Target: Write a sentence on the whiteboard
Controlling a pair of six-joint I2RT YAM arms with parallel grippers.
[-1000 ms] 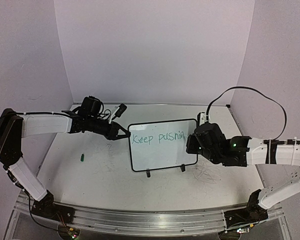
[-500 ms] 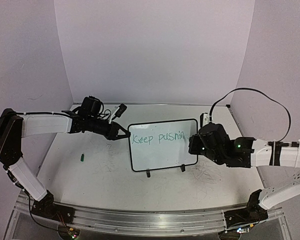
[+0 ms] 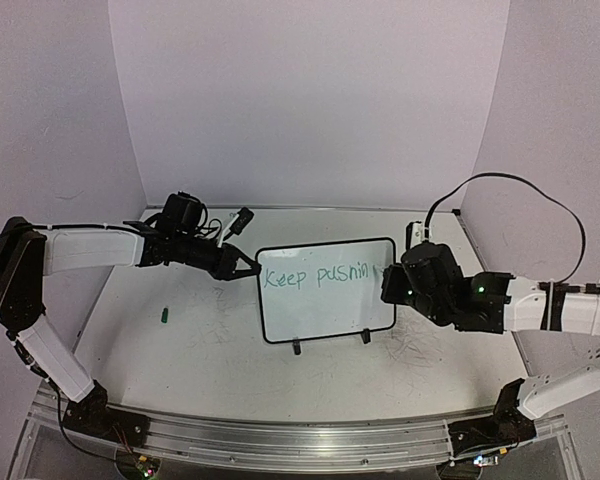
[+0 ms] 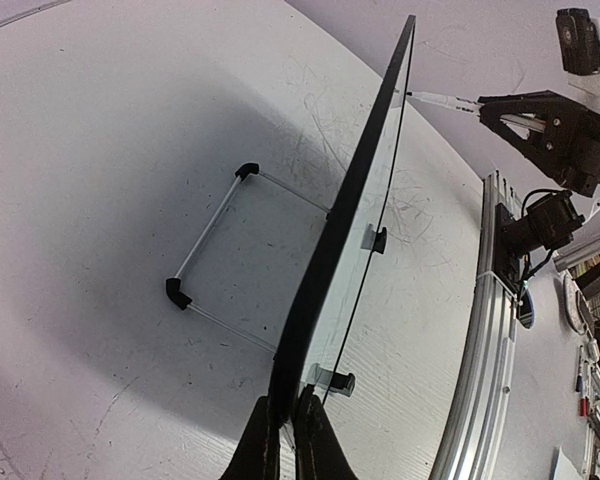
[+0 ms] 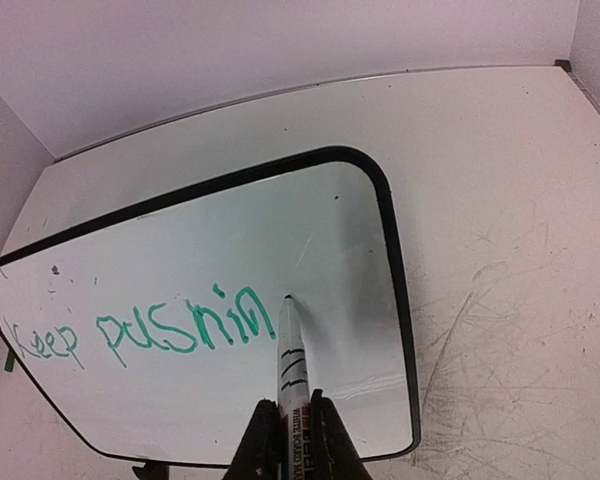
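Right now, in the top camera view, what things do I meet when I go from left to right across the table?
Small green object → left gripper → small white whiteboard with black rim, whose left edge it pinches → right gripper, holding a white marker.

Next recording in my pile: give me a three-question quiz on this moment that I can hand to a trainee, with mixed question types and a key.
1. True or false: the left gripper is shut on the edge of the whiteboard.
2. The green writing on the board reads: A "Keep pushin"; B "Keep pushing forward"; C "Keep".
3. Fill in: the right gripper is shut on a ____ whose tip is just off the board, right of the last letter.

Key: 1 true; 2 A; 3 marker.
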